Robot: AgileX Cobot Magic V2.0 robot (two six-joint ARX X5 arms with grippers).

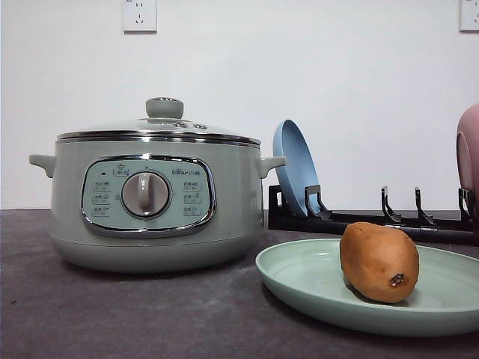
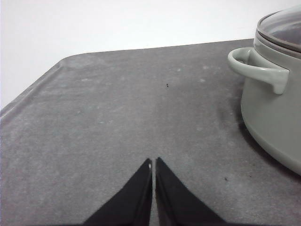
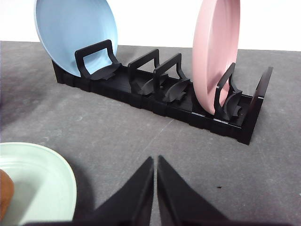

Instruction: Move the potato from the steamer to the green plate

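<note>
White wall with two sockets backs a dark grey worktop (image 1: 135,314), and we go left to right across it. On the left part of the worktop we see the steamer (image 1: 153,202), pale sage green, glass lid (image 1: 159,129) on with its green knob (image 1: 165,108) up, grey dial (image 1: 146,194) centred in the chrome-rimmed panel, a handle on each side. In the left wrist view we see the left gripper (image 2: 153,162) with its black fingers pressed together, nothing between them, hovering over bare worktop, with the steamer's side handle (image 2: 258,68) off to one side and well apart from it. Right of the steamer, toward the back edge, a black dish rack (image 1: 374,218) runs to the right edge of the front view; a blue plate (image 1: 296,168) stands upright in its leftmost slot, just behind the steamer's right handle, and a pink plate (image 1: 469,149) stands upright near the rack's right end. In front of the rack, on the right part of the worktop, lies the green plate (image 1: 299,280), flat, and the potato (image 1: 379,262) rests on it, dark spot facing the camera. In the right wrist view we see the right gripper (image 3: 155,162) closed too, tips together and holding nothing, above the worktop between the green plate's rim and the rack, touching neither.
</note>
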